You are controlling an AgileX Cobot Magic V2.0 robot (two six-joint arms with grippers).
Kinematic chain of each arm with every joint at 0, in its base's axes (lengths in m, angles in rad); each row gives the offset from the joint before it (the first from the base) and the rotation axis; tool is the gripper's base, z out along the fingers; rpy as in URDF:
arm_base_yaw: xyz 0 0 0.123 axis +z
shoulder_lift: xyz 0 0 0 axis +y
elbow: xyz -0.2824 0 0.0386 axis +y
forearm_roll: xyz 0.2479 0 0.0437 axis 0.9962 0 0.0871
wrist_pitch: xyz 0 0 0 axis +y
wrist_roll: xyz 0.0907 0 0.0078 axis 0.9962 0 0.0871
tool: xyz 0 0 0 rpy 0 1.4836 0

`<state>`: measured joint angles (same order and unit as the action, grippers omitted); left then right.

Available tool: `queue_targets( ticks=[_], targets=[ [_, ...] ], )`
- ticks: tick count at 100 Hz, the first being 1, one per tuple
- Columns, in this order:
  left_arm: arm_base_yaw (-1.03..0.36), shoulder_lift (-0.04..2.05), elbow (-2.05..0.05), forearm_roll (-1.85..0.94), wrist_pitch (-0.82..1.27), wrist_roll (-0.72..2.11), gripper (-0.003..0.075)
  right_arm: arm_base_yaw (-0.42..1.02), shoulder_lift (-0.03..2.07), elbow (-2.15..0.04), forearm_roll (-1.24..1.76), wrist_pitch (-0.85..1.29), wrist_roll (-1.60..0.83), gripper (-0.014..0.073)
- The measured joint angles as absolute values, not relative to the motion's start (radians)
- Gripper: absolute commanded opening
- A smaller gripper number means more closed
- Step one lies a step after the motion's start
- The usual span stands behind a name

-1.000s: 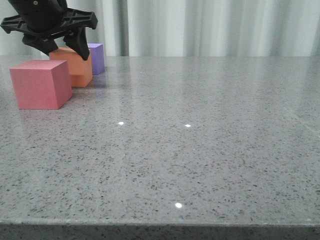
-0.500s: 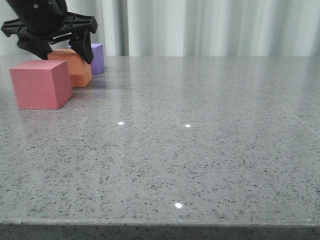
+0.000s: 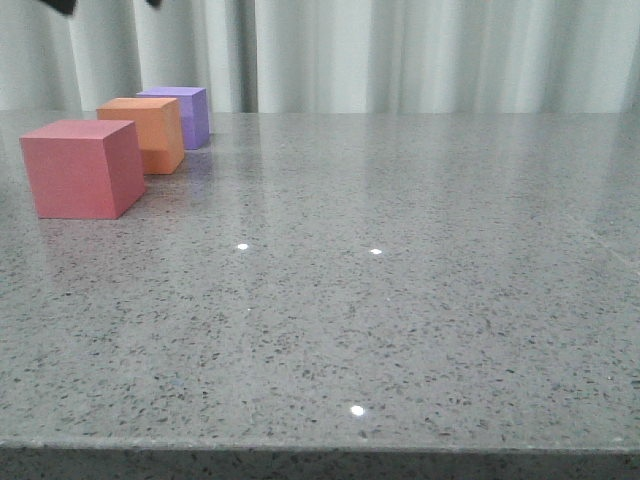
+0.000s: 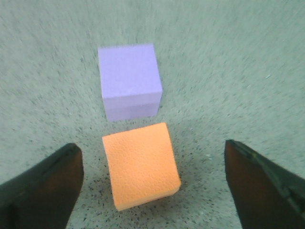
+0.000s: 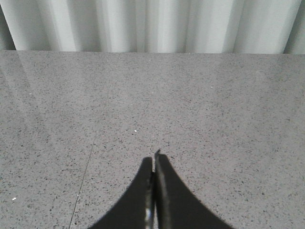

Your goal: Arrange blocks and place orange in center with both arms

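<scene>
Three cubes stand in a row at the table's far left. The red-pink cube (image 3: 82,167) is nearest, the orange cube (image 3: 145,133) is in the middle, and the purple cube (image 3: 184,115) is farthest. My left gripper (image 4: 153,162) is open and empty, high above the orange cube (image 4: 140,164), which shows between its fingers (image 4: 45,183); the purple cube (image 4: 129,81) lies just beyond. In the front view only black fingertip scraps (image 3: 62,5) show at the top edge. My right gripper (image 5: 155,160) is shut and empty over bare table.
The grey speckled table (image 3: 400,300) stretches wide to the right of the cubes. A pale curtain (image 3: 420,55) hangs behind the table's far edge. The front edge (image 3: 320,445) runs along the bottom.
My left gripper has let go of the orange cube and risen almost out of the front view. The cubes have stayed in place.
</scene>
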<state>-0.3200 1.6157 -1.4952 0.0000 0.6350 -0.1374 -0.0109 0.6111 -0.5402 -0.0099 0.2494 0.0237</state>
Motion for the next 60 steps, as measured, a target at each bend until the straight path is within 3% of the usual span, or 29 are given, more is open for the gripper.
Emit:
queue_targets(
  ticks=[24,60],
  targets=[
    [-0.320,1.323,-1.297,0.000,0.578,-0.137,0.0578,-0.011,0.611,-0.540,-0.010,0.249,0.024,-0.0069],
    [-0.320,0.875,-0.834,0.000,0.448,-0.137,0.0563,-0.011,0.611,-0.540,-0.010,0.249,0.024,-0.0069]
  ],
)
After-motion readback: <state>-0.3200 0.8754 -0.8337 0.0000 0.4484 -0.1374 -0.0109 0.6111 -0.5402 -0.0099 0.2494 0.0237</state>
